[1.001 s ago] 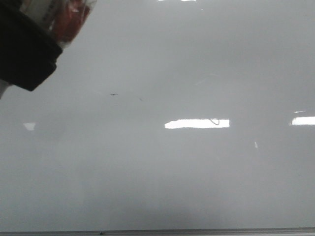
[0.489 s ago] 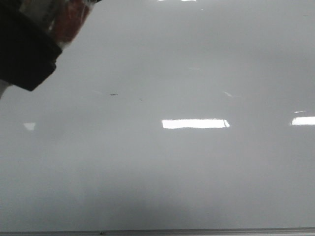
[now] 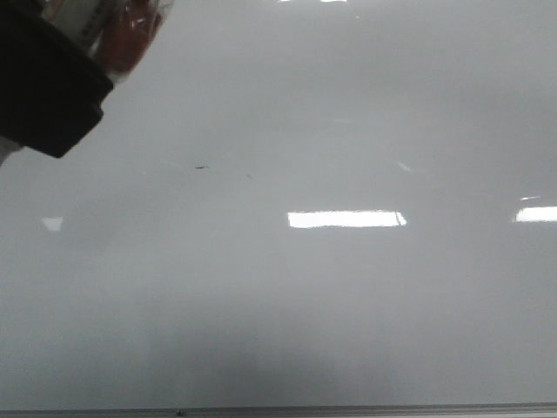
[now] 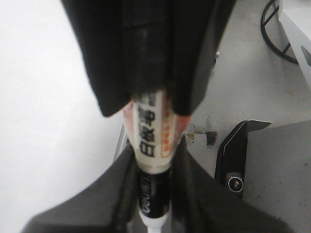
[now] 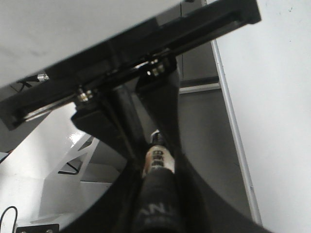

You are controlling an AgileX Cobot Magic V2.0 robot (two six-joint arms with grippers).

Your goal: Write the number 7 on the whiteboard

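Black left gripper (image 4: 154, 160) is clamped on a whiteboard marker (image 4: 153, 141), jaws closed tight against its barrel; white label with black characters and an orange patch shows between the fingers (image 4: 121, 184), black band and white end poking out past them. Tip of that marker is cut off by the frame edge, so contact with anything cannot be told. Right gripper (image 5: 156, 170) likewise grips a dark marker-like pen (image 5: 156, 162), fingers pressed on both sides; label on it is too blurred to read and its tip is hidden behind the gripper body. In the front view only a black gripper block with a bit of red-orange and white label (image 3: 117, 35) shows, at the upper left corner of the whiteboard (image 3: 348, 305), mostly cropped out; which arm it is cannot be told from that view alone. Whiteboard fills the front view, glossy pale grey, bright rectangular reflections on it, thin grey edge along its bottom. Number 7 is not visible on the whiteboard; only tiny dark specks (image 3: 201, 166) left of the board's centre.
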